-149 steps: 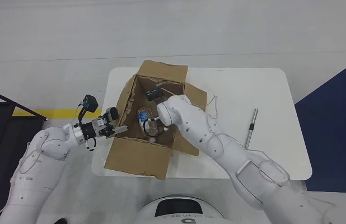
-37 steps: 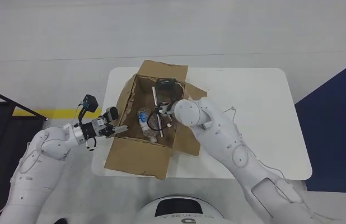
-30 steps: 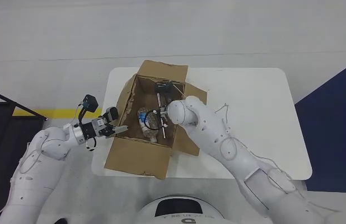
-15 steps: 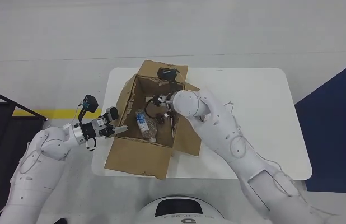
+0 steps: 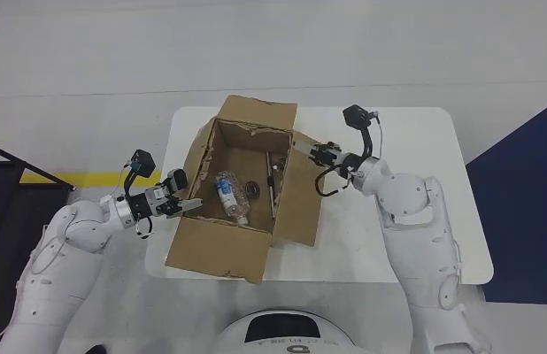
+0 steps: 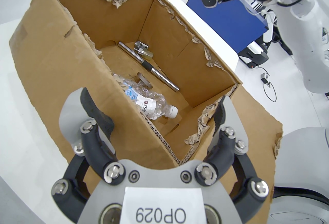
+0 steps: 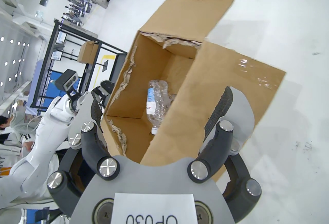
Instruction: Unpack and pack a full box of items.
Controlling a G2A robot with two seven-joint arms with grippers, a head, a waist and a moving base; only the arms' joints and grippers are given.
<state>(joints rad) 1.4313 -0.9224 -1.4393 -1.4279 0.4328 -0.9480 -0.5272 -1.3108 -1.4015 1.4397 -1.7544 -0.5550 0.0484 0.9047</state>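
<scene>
Left end effector [image 6: 154,100] and right end effector [image 7: 162,98]: both spread and empty, flanking the box [image 5: 296,205]. The bottle [image 5: 231,196] inside carries a printed label.

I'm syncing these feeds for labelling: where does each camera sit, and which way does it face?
Top view: above the arms, facing down on white table, cardboard box, left gripper, right gripper.
Left wrist view: on left wrist, facing past its open fingers into the box: plastic bottle, metal rod.
Right wrist view: on right wrist, facing over the box wall at the bottle; left arm beyond.
All share box and bottle.
</scene>
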